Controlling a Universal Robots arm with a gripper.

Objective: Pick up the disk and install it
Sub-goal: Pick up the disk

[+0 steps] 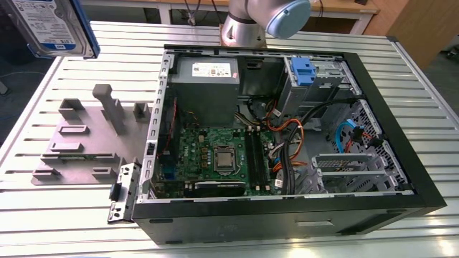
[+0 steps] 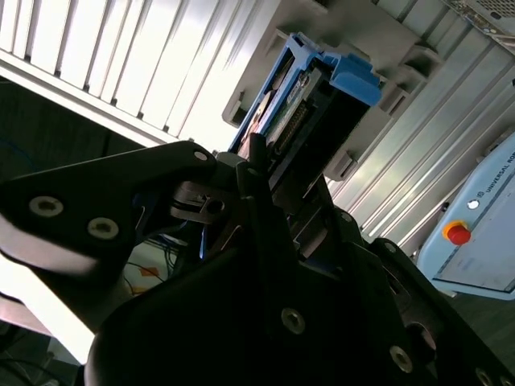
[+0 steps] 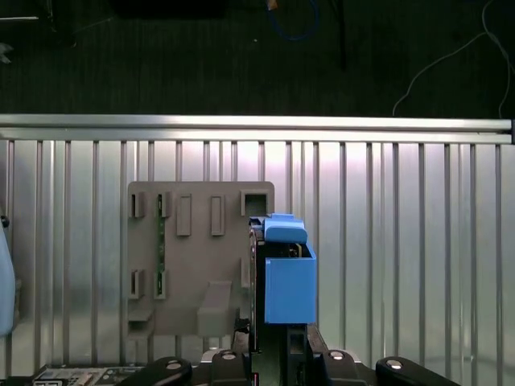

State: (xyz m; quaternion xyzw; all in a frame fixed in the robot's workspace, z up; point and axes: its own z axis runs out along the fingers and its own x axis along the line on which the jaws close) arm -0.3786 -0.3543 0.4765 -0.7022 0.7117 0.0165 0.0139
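The fingers (image 3: pixel 298 342) are closed on the disk (image 3: pixel 288 281), one on each flat face. The drive stands on edge between them and sticks out past the fingertips. In the second wrist view the same grip shows from the side: the disk (image 2: pixel 302 121) runs out from between the dark fingers (image 2: pixel 257 173), and its blue carrier tab (image 2: pixel 354 79) is at the end farthest from them. In the exterior view the disk (image 1: pixel 57 24) is raised clear of the counter (image 1: pixel 72 215), with its blue-and-white label turned toward the camera and the blue frame along its edge.

Below the fingers, on the ribbed metal counter (image 3: pixel 402 241), lies a grey fixture plate (image 3: pixel 193 257) with raised holders. One edge of the plate runs just behind the held disk in the first wrist view. In the exterior view the fixture plate (image 1: pixel 79 140) sits beside an open computer case (image 1: pixel 287 220), which is well apart from the fingers.

Inside the case are:
- a green motherboard (image 1: pixel 215 156);
- a grey power supply (image 1: pixel 204 91) with a white sticker;
- a blue plastic bracket (image 1: pixel 304 72) at the drive bay.

The arm's base (image 1: pixel 248 24) stands on the counter beyond the case. In the second wrist view, a pale control box with a red button (image 2: pixel 459 234) sits off to one side, past the fingers.
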